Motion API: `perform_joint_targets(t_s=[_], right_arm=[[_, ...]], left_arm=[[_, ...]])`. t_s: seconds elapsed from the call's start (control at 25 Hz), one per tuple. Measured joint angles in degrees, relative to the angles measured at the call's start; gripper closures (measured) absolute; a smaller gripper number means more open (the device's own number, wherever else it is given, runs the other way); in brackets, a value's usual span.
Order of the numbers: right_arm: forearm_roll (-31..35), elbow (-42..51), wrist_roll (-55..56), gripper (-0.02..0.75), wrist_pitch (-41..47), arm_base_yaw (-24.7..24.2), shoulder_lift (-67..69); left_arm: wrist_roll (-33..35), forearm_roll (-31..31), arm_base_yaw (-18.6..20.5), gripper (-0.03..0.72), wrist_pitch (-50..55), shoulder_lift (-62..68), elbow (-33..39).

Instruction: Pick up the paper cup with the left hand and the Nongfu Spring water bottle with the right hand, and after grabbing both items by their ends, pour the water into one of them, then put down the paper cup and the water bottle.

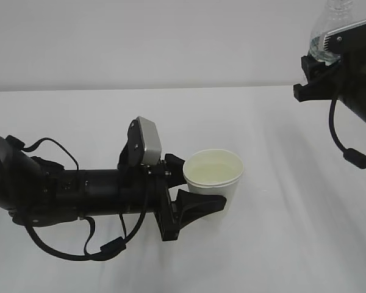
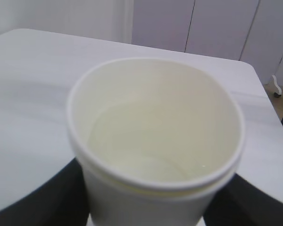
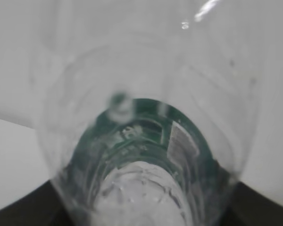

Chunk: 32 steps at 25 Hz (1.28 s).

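Pour looks done — paper cup (image 1: 213, 177) holds clear water (image 2: 151, 146) and sits low, at or just over the tabletop (image 1: 280, 232), gripped by the left pincer (image 1: 192, 186). Right pincer (image 1: 322, 68) grips the Nongfu Spring water bottle (image 1: 330, 27) high at top right. Next — set both down, then release. Count: one cup, one bottle, two pincers.

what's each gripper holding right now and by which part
Left hand clasps the paper cup around its side wall. Right hand holds the Nongfu Spring water bottle by its lower part.
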Motion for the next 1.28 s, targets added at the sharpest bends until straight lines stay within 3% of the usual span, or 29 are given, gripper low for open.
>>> perform_joint_targets(t_s=[0.6, 1.28], right_arm=[[0.0, 0.0, 6.62, 0.316, 0.12, 0.0, 0.0], [0.0, 0.0, 11.59, 0.318, 8.3, 0.0, 0.0]], left_arm=[[0.0, -0.41, 0.0, 0.228, 0.0, 0.0, 0.0], [0.0, -0.44, 0.0, 0.228, 0.0, 0.0, 0.0]])
